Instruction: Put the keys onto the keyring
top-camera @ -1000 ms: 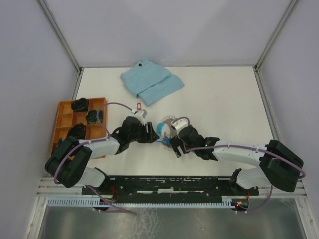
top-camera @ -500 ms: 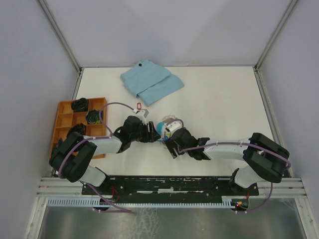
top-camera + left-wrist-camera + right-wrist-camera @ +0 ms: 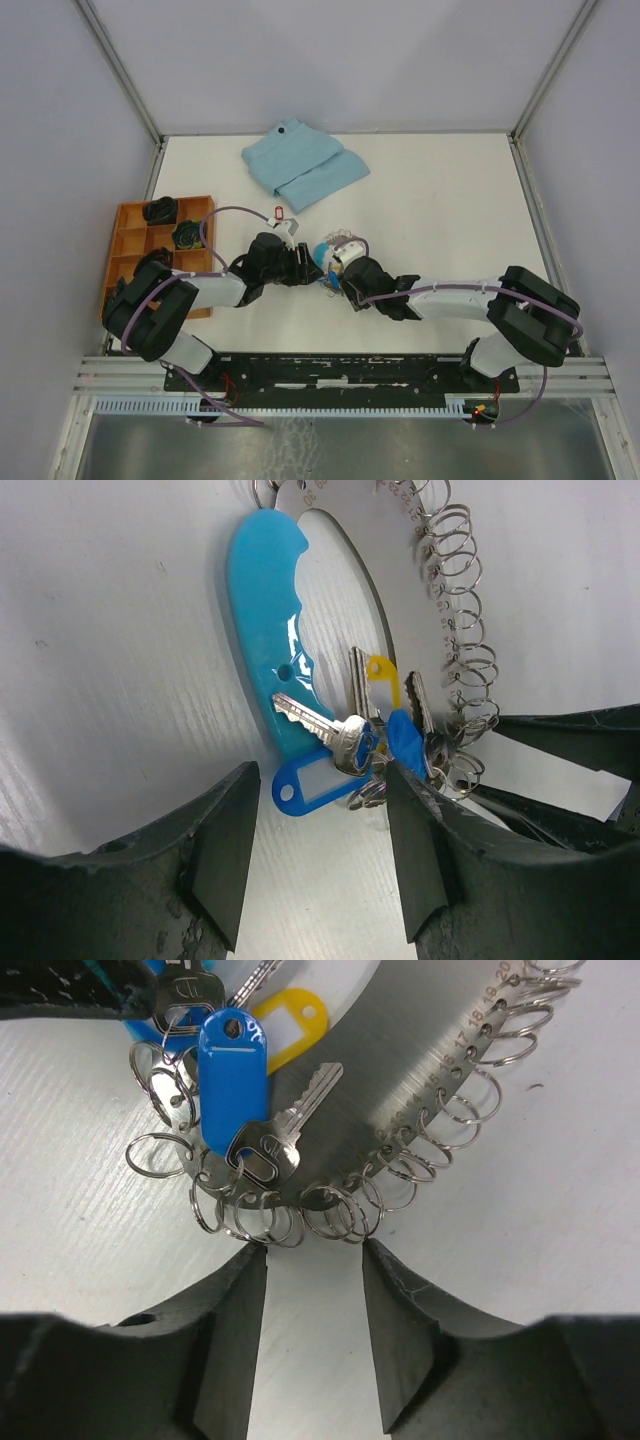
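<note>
Both arms meet just left of the tabletop's centre, toward the near edge, where the keyring (image 3: 430, 1060) lies flat, its blue strap (image 3: 262, 620) curving on the left arm's side. The left gripper (image 3: 318, 810) and right gripper (image 3: 312, 1260) face each other across it, fingers spread and holding nothing. 2 blue keys (image 3: 308, 785) sit in the tangle of rings (image 3: 245, 1210) at the keyring's end. One appears threaded through its head, while the other lies across the strap and it is unclear whether that one is hooked on. The red key (image 3: 278, 213) rests loose just beyond the left gripper, between it and the cloth (image 3: 303, 165) at the far edge.

The work looks part done. The next move likely calls for one gripper to pin the keyring while the other closes on the blue key lying across the strap.
</note>
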